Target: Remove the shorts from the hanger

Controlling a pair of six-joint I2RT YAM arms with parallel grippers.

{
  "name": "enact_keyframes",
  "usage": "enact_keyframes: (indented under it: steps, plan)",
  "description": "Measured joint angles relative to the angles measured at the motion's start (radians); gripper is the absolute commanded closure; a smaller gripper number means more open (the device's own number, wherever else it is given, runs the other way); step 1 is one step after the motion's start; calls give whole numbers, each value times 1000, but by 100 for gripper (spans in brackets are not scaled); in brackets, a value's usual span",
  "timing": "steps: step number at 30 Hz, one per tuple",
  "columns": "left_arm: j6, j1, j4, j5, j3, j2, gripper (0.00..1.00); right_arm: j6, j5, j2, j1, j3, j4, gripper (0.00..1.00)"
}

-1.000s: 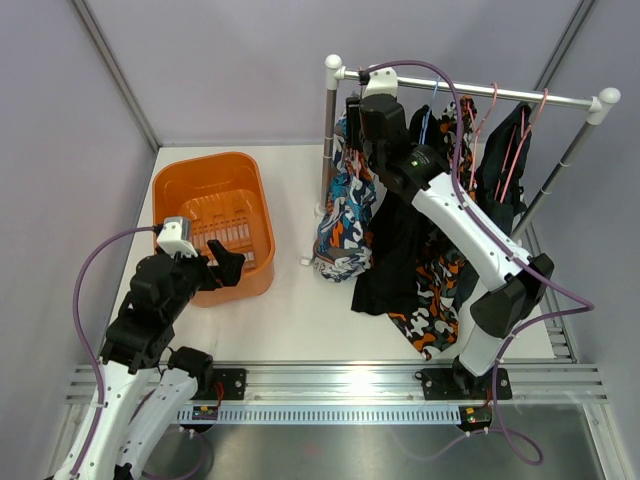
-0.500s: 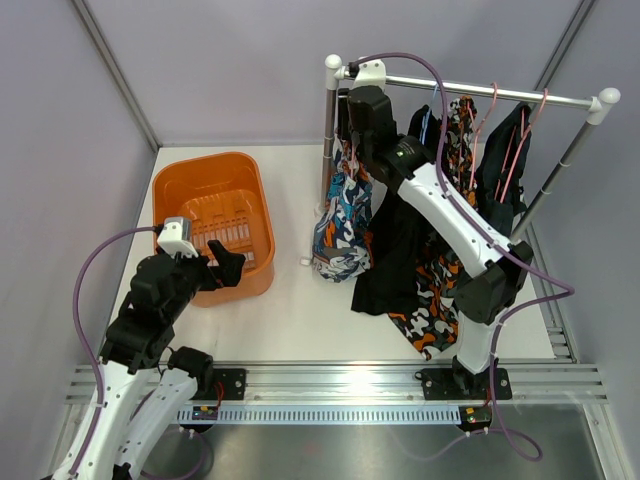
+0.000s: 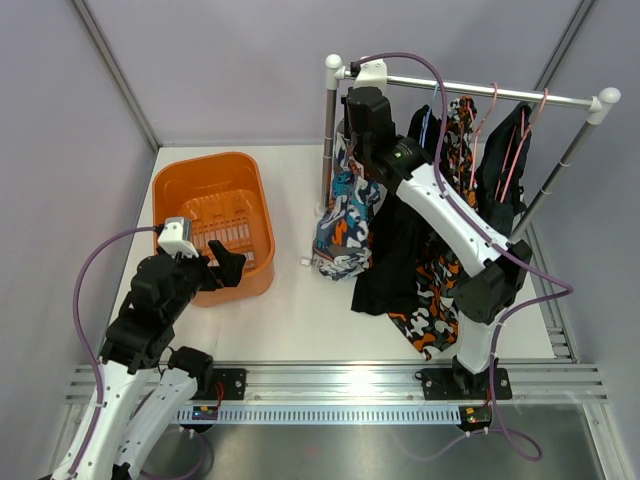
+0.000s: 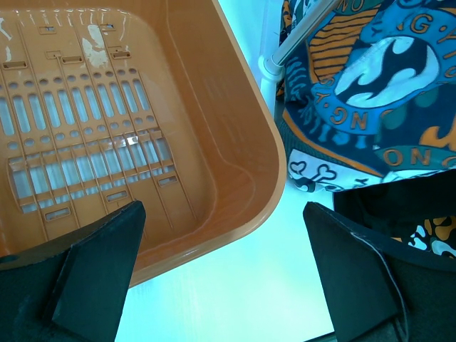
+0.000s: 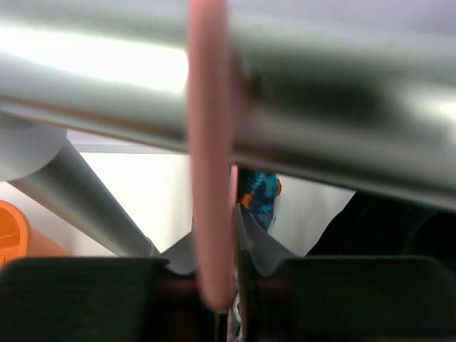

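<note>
Right wrist view: right fingers (image 5: 342, 299), wider a second ago, now pinch the pink hanger (image 5: 210, 178); left fingers (image 4: 92, 278) stay spread.

The white table (image 3: 290, 310) carries 1 orange plastic basket (image 3: 240, 283) on its left side and 1 metal clothes rack (image 3: 329, 130) toward the back right, its upright post standing near the basket; the teal patterned shorts (image 3: 340, 235) droop to the tabletop beside that post
</note>
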Motion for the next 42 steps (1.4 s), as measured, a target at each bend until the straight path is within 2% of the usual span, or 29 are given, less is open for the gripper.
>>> enact_keyframes:
  steps: [1,3,13,20,28,33,36,38,42]
  plan:
    - [0,0,0,0,0,0,1,-3,1,-2,0,-4,3,95]
    - [0,0,0,0,0,0,1,-12,2,-7,0,-7,1,100]
    - [0,-1,0,-1,0,0,1,-14,-10,-85,0,-28,-53,100]
    - [1,-2,0,5,0,-1,1,13,-82,-266,-4,-48,-158,100]
    - [29,-4,33,130,-1,-21,4,89,-288,-546,-4,-264,-255,100]
    - [0,-16,62,240,88,76,4,154,-380,-662,12,-416,-296,100]
    - [-34,-64,102,253,207,172,4,187,-378,-691,39,-463,-307,100]
    - [-51,-137,138,235,300,246,1,204,-369,-696,64,-483,-306,100]
    - [-47,-413,173,55,487,422,1,233,-333,-692,106,-504,-304,100]
